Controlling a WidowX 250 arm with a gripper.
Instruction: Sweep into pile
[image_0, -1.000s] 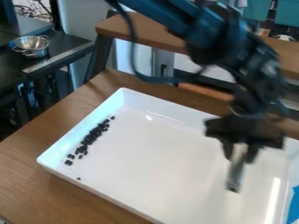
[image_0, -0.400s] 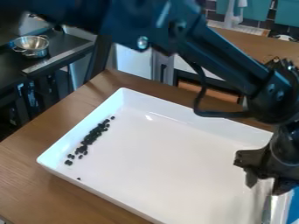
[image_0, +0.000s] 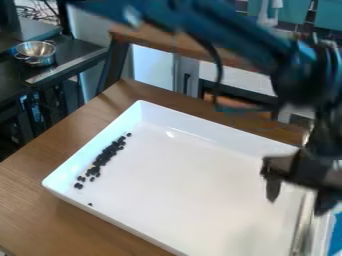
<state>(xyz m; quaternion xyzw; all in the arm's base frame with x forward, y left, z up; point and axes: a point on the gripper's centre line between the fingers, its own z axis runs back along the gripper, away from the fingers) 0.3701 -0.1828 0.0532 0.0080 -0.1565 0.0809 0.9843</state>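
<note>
Black pieces (image_0: 103, 157): lay in a narrow band by the white tray (image_0: 194, 185)'s left wall.
Gripper (image_0: 298, 196): I hung at the right, fingers spread, slim tool (image_0: 302, 227) loose between them.

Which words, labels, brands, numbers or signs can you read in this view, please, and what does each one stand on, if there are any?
There are none that can be read.
White tray: no lettering to be made out on its floor or walls.
Metal bowl: no legible mark.
Robot arm: nothing legible.
Black pieces: too small to tell whether they bear any marks.
</note>
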